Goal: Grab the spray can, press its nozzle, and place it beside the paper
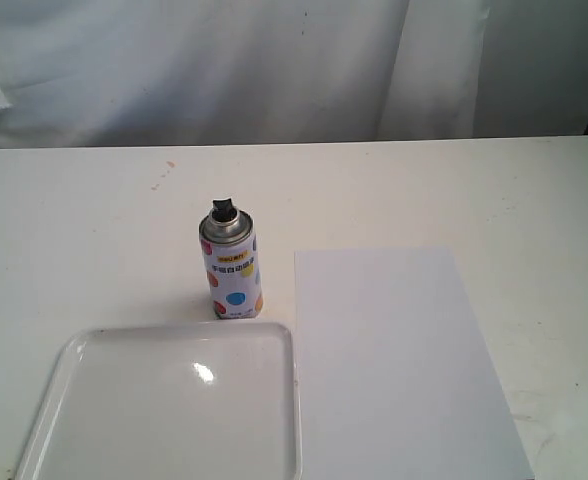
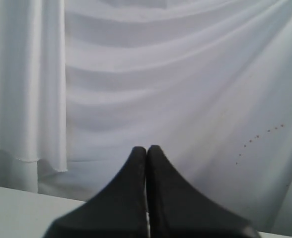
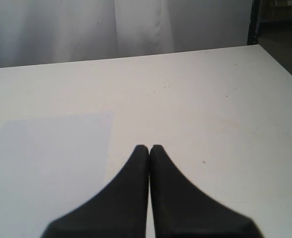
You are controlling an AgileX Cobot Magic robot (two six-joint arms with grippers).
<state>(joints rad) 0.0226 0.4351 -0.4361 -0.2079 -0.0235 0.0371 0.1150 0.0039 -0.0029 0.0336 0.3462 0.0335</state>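
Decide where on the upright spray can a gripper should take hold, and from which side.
Grip the spray can around its white body, below the silver shoulder, leaving the nozzle free on top. It stands upright, so a level grasp probably suits. Come from the exterior view's left: the tray lies close in front, the paper right.

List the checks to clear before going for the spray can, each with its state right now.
1. Spray can upright on the table: ok.
2. Nozzle uncovered on top: ok.
3. Can apart from the paper: ok.
4. Can clear of the tray rim just in front of it: cannot tell.
5. Left tool open for a grasp: not ok, jaws shut.
6. Right tool open for a grasp: not ok, jaws shut.
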